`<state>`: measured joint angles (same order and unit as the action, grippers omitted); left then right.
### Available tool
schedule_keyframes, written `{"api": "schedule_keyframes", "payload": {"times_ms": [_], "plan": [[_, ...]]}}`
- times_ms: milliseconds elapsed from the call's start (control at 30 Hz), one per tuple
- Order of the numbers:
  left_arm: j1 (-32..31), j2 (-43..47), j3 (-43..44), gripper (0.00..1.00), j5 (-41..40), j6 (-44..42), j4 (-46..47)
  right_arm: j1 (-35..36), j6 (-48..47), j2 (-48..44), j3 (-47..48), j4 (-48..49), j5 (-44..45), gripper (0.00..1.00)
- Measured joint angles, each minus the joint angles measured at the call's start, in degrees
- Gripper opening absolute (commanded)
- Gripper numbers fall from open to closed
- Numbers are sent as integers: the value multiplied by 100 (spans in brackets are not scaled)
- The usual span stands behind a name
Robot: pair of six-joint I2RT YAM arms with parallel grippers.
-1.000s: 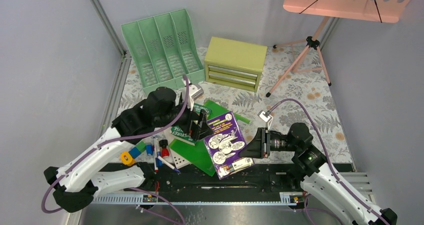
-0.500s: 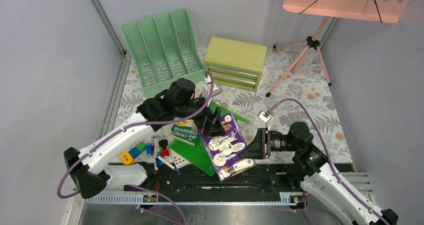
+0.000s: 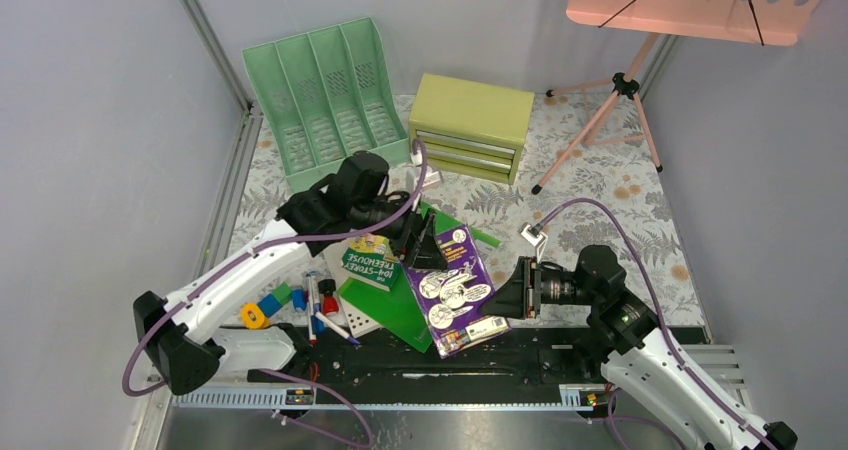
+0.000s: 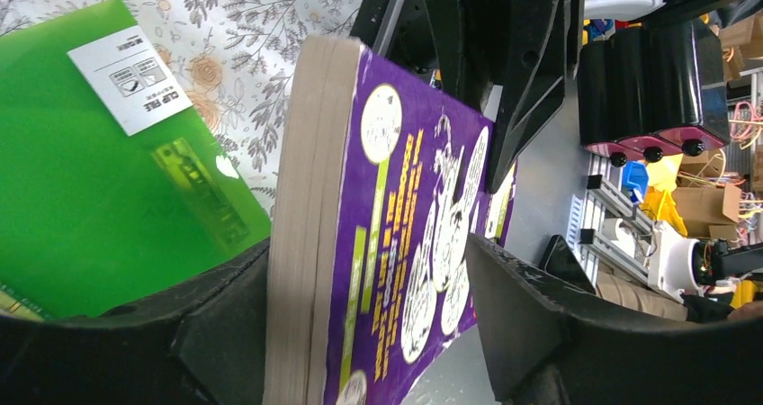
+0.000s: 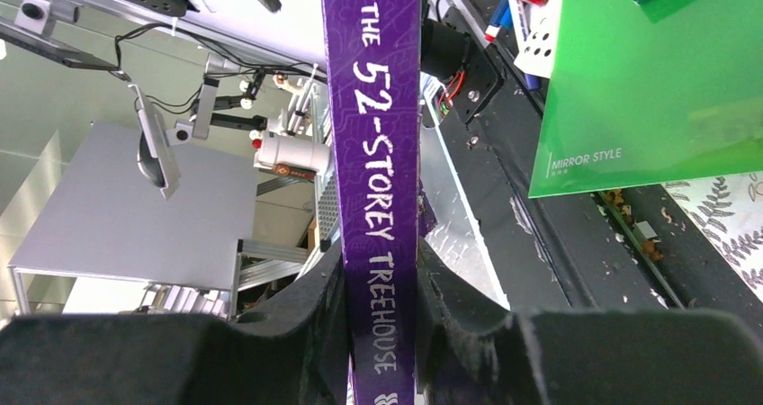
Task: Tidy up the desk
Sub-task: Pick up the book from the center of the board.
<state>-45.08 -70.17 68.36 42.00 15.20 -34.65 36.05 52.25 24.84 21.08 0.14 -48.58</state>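
Top: worktop cluttered; pens, green folder loose at front. Sorting barely begun.
Left wrist: left gripper spread, straddling purple book.
Right wrist: right gripper pinches the book's spine.

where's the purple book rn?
Top view, front centre: purple book over the green folder, right gripper clamped on its spine, left gripper straddling its far end.
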Motion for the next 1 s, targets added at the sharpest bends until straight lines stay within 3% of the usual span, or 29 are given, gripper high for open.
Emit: {"api": "schedule_keyframes", "payload": {"times_ms": [167,633,1000], "plan": [[173,334,-162,50,68,50,-127,13,-240,4,116,-323,120,0],[188,813,-520,50,240,197,-372,70,-968,116,404,-1110,109,0],[232,1025,-590,43,345,428,-431,70,-1126,96,437,-1213,111,0]]}}
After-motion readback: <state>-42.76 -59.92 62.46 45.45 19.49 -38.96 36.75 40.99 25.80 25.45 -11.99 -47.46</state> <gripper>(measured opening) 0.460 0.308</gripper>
